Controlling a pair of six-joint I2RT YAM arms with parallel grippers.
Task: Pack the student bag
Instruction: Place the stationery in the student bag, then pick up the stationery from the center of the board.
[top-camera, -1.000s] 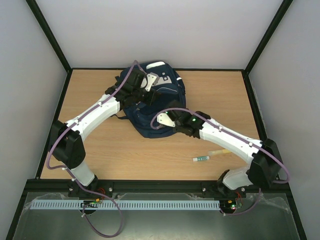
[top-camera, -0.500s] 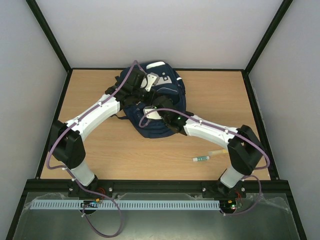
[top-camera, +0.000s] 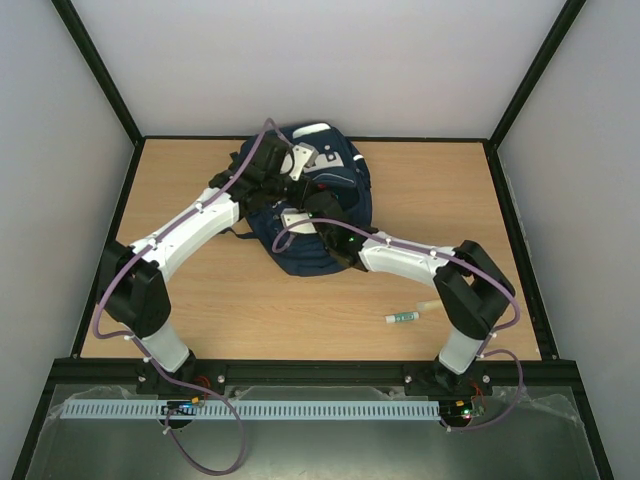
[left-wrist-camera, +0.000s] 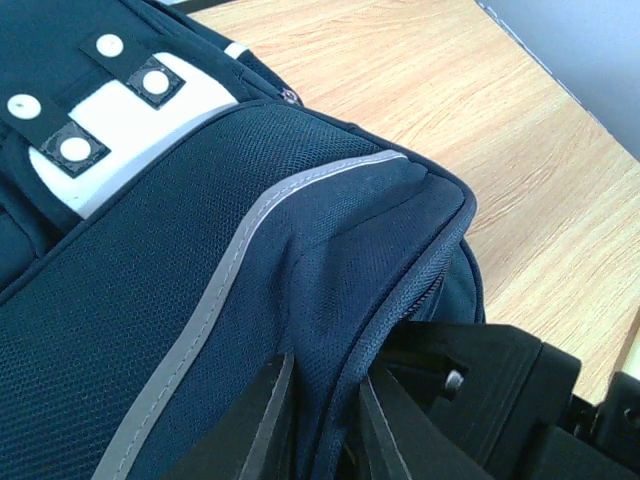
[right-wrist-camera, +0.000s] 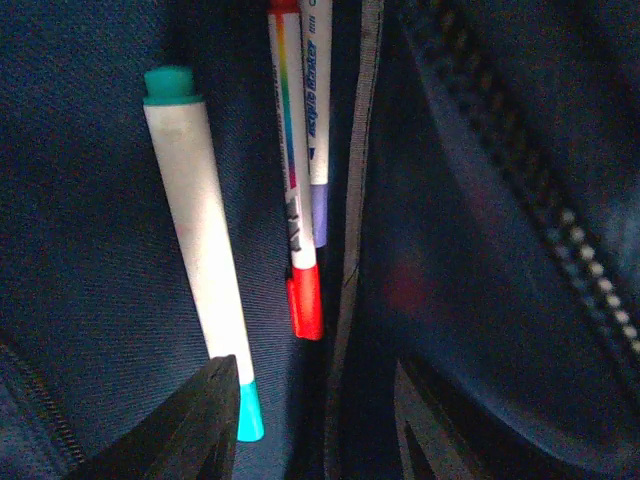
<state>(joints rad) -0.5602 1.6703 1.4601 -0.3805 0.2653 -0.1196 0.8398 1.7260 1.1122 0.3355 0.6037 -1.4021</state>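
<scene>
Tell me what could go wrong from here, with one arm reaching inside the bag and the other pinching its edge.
1. The left jaws pinch only a thin fold of the student bag. If it slips, the opening could fall shut on the right arm.
2. The right jaws stand open beside the white marker. Pulling back could snag it or the zipper.
</scene>
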